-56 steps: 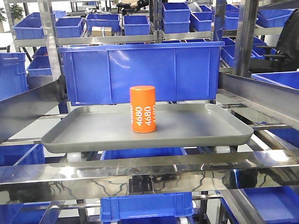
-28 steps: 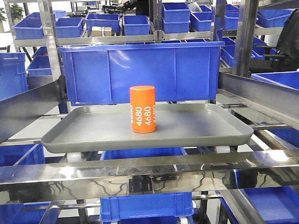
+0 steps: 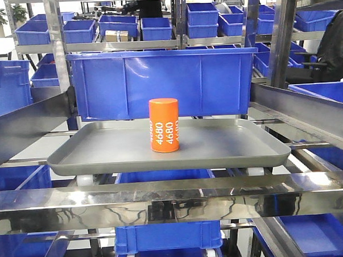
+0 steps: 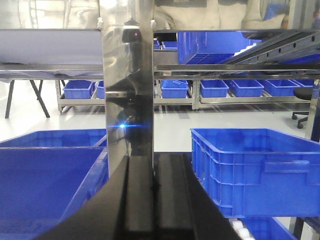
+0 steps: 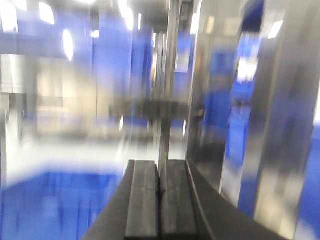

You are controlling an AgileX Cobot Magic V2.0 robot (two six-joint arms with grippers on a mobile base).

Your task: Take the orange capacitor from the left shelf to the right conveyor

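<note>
The orange capacitor stands upright in the middle of the shallow grey tray on the steel-railed left shelf, white "4680" facing me. No gripper shows in the front view. In the left wrist view my left gripper is shut and empty, its black pads pressed together, close before a shiny steel post. In the blurred right wrist view my right gripper is shut and empty, near steel uprights. The right conveyor is out of view.
A large blue bin stands right behind the tray. More blue bins fill racks behind and below. Sloping steel rails flank the tray. Blue bins sit on both sides of the left gripper.
The capacitor and tray have not moved. In the front view only background figures shift slightly.
</note>
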